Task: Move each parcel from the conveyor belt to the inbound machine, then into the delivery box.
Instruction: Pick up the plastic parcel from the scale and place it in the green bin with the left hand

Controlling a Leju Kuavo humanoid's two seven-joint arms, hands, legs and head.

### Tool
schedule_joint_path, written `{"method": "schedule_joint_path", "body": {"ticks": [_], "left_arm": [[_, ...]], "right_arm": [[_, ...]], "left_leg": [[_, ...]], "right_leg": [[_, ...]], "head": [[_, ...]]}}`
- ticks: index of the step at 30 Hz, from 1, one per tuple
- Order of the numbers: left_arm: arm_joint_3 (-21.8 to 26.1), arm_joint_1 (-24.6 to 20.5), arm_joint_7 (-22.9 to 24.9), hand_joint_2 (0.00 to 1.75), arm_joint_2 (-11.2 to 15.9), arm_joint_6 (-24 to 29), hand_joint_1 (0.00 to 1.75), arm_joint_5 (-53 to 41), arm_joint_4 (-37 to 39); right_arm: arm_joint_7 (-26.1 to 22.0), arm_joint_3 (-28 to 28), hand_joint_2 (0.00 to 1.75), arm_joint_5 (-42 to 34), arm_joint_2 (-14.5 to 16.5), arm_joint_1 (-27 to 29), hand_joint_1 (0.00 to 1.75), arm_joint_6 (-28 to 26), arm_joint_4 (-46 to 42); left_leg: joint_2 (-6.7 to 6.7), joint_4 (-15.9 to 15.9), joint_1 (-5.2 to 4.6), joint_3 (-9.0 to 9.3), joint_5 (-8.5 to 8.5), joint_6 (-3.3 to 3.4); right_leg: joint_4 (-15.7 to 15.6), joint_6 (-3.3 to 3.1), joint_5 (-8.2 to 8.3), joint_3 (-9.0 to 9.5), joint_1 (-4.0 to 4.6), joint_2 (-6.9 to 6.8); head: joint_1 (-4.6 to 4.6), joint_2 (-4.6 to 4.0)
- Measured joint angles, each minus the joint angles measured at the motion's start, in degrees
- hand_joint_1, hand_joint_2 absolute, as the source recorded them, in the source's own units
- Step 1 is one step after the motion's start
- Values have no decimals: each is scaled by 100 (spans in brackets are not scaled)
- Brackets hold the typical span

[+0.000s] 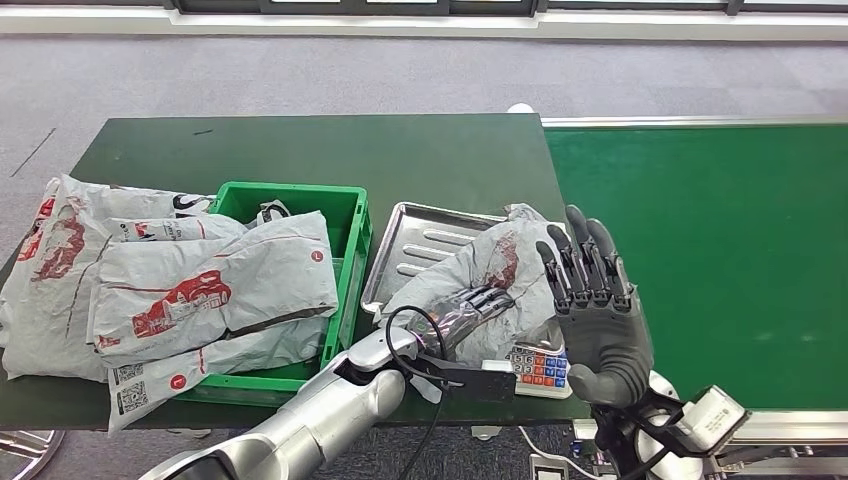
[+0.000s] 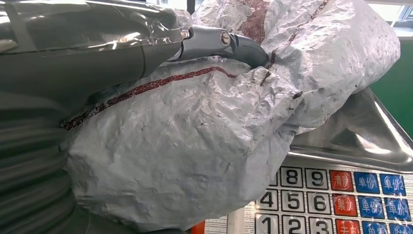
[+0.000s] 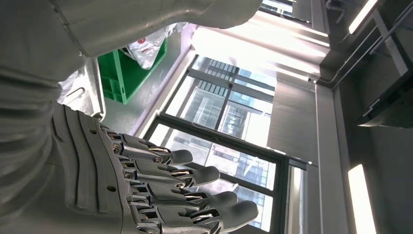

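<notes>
Green conveyor belt (image 1: 700,250) is lying bare to the right of the dark table (image 1: 330,150), whose far half is giving open room. Left hand (image 1: 470,308) is resting open on a grey parcel (image 1: 500,270) sitting on the steel scale tray (image 1: 415,235), just beside the green delivery box (image 1: 350,215) heaped with parcels (image 1: 200,290). Right hand (image 1: 592,300) is hovering upright near the table's front edge, fingers apart and holding nothing.
</notes>
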Motion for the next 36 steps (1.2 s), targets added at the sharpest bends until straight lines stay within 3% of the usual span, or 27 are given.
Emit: {"method": "schedule_joint_path", "body": {"ticks": [3,4,7,8,22,36], "left_arm": [[0,0,0,175,0,1,0,2,8],[0,0,0,175,0,1,7,3,10],[0,4,-9,175,0,47,138,29,10],[0,14,-21,175,1,105,175,58,7],[390,430,-139,175,163,813,175,641,-1005],[667,818,-322,175,468,945,175,1126,-2062]], "right_arm": [[0,0,175,0,0,3,0,0,-1],[-1,0,175,0,0,3,0,1,-1],[1,0,175,7,1,11,0,11,-2],[1,0,175,17,2,19,0,16,-5],[29,-2,175,24,11,194,0,-55,-167],[-70,-7,175,-33,-7,275,0,-227,-164]], "left_leg": [[0,0,0,1,0,0],[0,0,0,1,0,0],[0,0,0,2,0,0],[0,0,0,2,0,0],[2,-1,0,-7,0,0],[1,-1,0,-12,0,0]], "right_leg": [[0,0,0,1,0,0],[0,0,0,1,0,0],[0,0,0,2,0,0],[0,0,0,2,0,0],[0,0,0,-9,0,2],[0,0,0,-15,0,1]], "head": [[0,0],[0,0],[0,0],[0,0],[0,0],[0,0]]}}
